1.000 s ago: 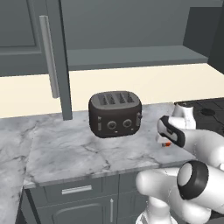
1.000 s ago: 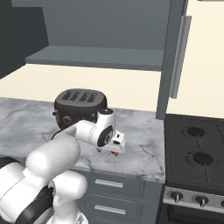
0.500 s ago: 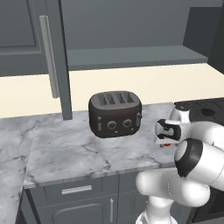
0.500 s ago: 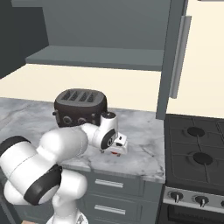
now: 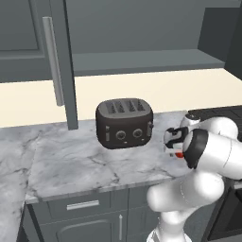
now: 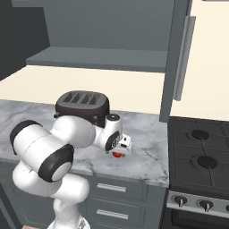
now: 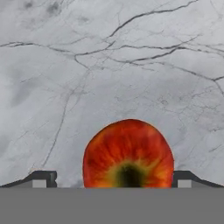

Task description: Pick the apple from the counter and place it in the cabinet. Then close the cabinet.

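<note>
I have the claw fully open and empty, one fingertip on each side of the apple, which rests on the marble table near the toaster. I advise lowering until the fingertips reach the widest part, then closing squarely, gently.

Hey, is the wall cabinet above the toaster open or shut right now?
Open. The cabinet's doors stand swung out, one door edge-on with its bar handle, and the grey inner shelf is exposed.
</note>
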